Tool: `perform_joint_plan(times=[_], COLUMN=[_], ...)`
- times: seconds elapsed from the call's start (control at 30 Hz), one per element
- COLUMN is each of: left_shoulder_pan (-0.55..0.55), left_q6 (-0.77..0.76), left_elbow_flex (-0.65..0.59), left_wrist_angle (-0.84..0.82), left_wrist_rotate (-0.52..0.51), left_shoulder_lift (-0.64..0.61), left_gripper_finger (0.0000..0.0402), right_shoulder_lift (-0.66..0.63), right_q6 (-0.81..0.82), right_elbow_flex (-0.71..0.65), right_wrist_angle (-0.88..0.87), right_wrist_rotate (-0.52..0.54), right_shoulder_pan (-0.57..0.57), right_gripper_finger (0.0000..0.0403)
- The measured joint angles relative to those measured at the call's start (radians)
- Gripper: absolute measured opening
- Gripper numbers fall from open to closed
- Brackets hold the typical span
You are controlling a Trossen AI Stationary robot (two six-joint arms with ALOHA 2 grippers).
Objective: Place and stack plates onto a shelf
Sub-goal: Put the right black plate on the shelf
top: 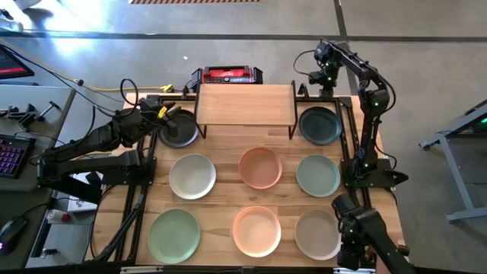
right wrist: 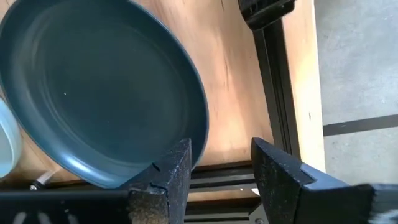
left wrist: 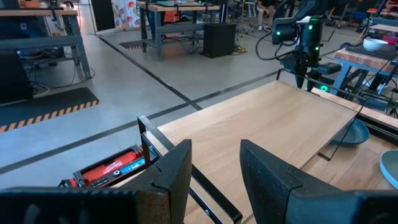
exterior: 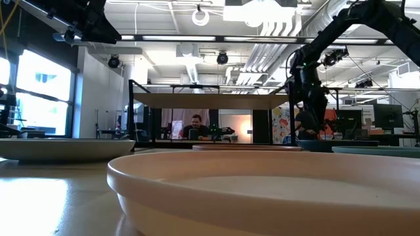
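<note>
The shelf [top: 245, 104], a low riser with a light wooden top, stands at the table's far middle. A black plate [top: 179, 131] lies at its left end and another [top: 319, 125] at its right end. In front lie cream-white [top: 192, 176], peach-pink [top: 261, 167] and pale green [top: 317, 175] plates, then pale green [top: 174, 235], peach-pink [top: 256, 230] and beige [top: 317, 234] ones. My left gripper [left wrist: 214, 177] hovers open and empty over the left black plate, facing the shelf top [left wrist: 280, 124]. My right gripper [right wrist: 221, 171] points down, open and empty, just beyond the right black plate's rim [right wrist: 196, 124].
A red-and-black device [top: 230, 74] sits behind the shelf. Black frame rails [top: 351, 141] run along the table's right side, close to my right gripper, and more along the left [top: 144, 190]. A person [exterior: 195, 124] sits beyond the table.
</note>
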Motion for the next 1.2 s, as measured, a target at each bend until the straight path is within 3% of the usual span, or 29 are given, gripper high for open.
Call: perform_joint_plan(times=[0.13,0.3,0.53,0.7,0.87,1.03,1.2], left_shoulder_pan=[0.000,0.000,0.000,0.000,0.000,0.000,0.000], left_q6=[0.000,0.000,0.000,0.000,0.000,0.000,0.000], left_elbow_flex=[0.000,0.000,0.000,0.000,0.000,0.000,0.000], left_wrist_angle=[0.000,0.000,0.000,0.000,0.000,0.000,0.000], left_wrist_rotate=[0.000,0.000,0.000,0.000,0.000,0.000,0.000], left_shoulder_lift=[0.000,0.000,0.000,0.000,0.000,0.000,0.000], left_gripper_finger=[0.0126,0.0126,0.0126,0.0126,0.0126,0.0126,0.0126], right_shoulder_lift=[0.000,0.000,0.000,0.000,-0.002,-0.040,-0.076], right_q6=[0.006,0.036,0.138,0.350,0.609,0.736,0.873], right_elbow_flex=[0.000,0.051,0.280,0.463,0.564,0.557,0.549], right_wrist_angle=[0.000,0.003,-0.027,-0.088,-0.111,-0.117,-0.112], right_wrist_rotate=[0.014,0.108,0.126,0.119,0.006,-0.236,-0.270], right_shoulder_pan=[0.005,0.041,0.082,0.100,0.140,0.202,0.285], right_gripper_finger=[0.0146,0.0146,0.0146,0.0146,0.0146,0.0146,0.0146])
